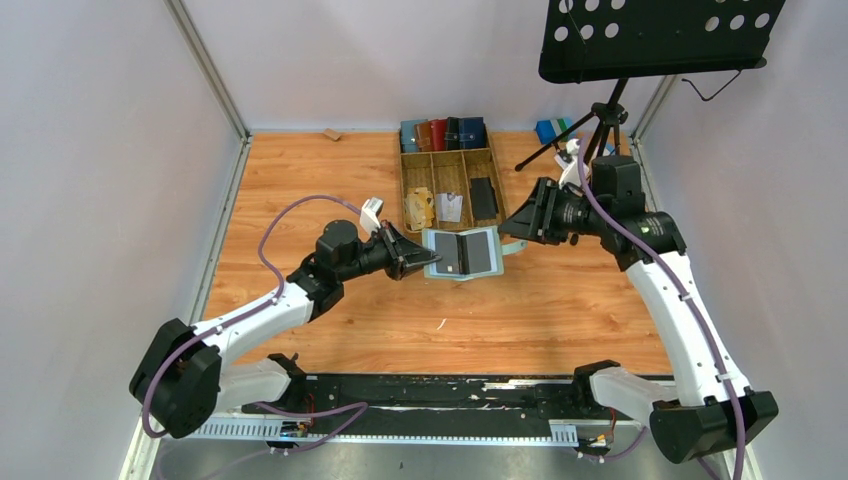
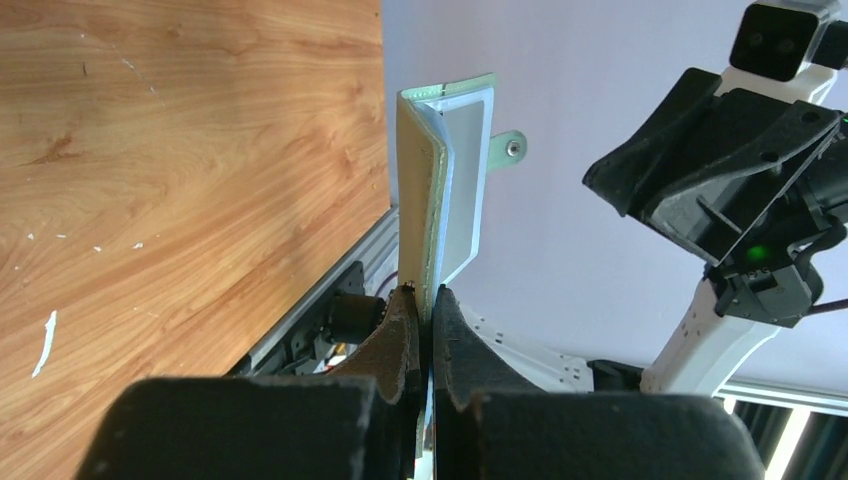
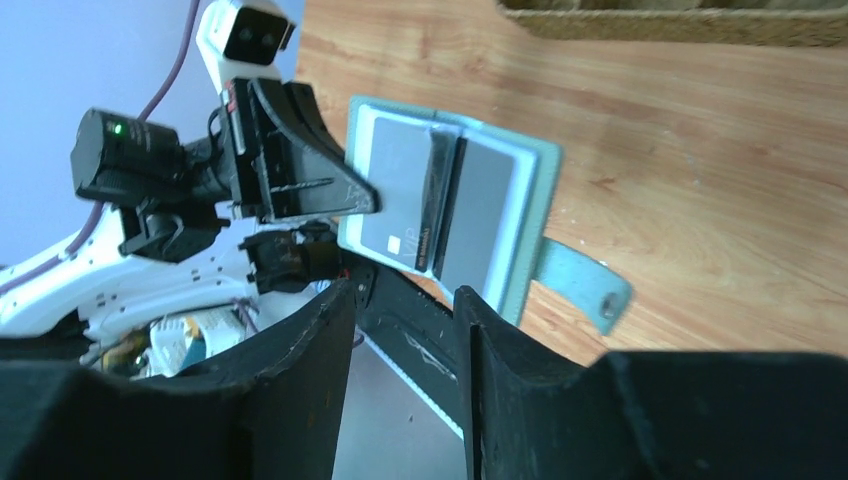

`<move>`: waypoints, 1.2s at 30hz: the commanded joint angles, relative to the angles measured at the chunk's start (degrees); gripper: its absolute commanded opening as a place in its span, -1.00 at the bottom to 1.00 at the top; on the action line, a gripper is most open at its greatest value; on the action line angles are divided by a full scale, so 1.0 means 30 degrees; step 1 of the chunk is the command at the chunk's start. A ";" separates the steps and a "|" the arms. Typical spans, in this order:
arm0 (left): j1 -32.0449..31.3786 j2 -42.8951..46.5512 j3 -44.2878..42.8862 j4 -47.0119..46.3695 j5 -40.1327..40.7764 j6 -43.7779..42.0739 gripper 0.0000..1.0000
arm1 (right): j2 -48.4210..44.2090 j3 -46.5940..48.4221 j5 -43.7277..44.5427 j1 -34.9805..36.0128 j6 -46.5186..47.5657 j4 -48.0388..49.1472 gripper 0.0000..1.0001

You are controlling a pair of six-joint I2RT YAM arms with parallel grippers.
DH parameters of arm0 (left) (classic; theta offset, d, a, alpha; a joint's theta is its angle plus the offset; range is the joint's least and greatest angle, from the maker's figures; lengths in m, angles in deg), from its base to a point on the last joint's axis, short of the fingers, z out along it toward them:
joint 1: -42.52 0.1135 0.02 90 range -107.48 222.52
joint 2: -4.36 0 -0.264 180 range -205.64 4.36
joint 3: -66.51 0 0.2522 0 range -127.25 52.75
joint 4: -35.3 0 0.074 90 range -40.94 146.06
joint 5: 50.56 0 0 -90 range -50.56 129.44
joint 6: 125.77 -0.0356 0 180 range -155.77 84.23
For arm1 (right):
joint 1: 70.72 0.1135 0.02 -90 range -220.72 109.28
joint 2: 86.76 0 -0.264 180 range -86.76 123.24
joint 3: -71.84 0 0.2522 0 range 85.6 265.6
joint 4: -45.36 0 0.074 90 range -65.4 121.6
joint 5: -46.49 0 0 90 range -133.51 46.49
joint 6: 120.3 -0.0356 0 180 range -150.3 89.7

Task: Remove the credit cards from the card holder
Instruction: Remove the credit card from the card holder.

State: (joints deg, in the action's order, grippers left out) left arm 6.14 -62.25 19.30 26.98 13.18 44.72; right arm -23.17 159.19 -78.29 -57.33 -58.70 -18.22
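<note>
The main risk lies in the one-sided hold. The left claw (image 1: pixel 413 262) is clamped fully closed on just the 9 o'clock edge of the card holder (image 1: pixel 462 254), which hangs open like a book above the middle of the tabletop (image 1: pixel 300 190). A pull on a card from the 3 o'clock side could twist the wallet in that pinch or drag it out altogether. The free half has nothing behind it, so a push could fold it away. The credit cards (image 1: pixel 450 256), one dark grey card in each half, sit tucked nearly flush in their pockets. The fingers may therefore catch a pocket lip or the snap tab (image 3: pixel 585 285) instead of a card, or nip both together. The right claw (image 1: pixel 507 233) hovers just off the holder's 3 o'clock edge, its jaws partly apart with nothing between them. As far as its wrist view shows, it touches nothing. Neither card is out yet, and the tray (image 1: pixel 401 190) stands apart at 12 o'clock.
</note>
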 commanded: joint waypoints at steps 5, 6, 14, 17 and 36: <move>-0.0091 -0.0271 -0.1012 -0.3317 -0.0382 0.1319 -1.00 | -0.0027 -0.3630 -0.5404 0.0644 -0.2925 0.5986 -0.19; -0.0094 -0.0378 -0.1008 -0.3725 -0.0438 0.1566 -1.00 | 0.0049 -0.3967 -0.5665 0.0680 -0.3192 0.6447 -0.19; -0.0369 -0.0855 -0.1008 -0.5928 -0.0638 0.3114 -1.00 | 0.0781 -0.5057 -0.6292 0.1026 -0.3966 0.8008 -0.18; -0.0498 -0.1308 -0.0840 -0.7493 -0.0704 0.4016 -1.00 | 0.0890 -0.5317 -0.6499 0.1104 -0.4289 0.8671 -0.20; -0.0698 -0.1776 -0.0368 -0.9609 -0.0673 0.4907 -1.00 | 0.0197 -0.8323 -0.8352 0.1053 -1.1265 1.7756 -0.82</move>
State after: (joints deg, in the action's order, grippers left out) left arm 4.39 -69.05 18.51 3.81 11.43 58.49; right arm -20.59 135.62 -102.01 -54.27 -85.41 23.55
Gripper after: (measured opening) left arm 0.019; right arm 0.145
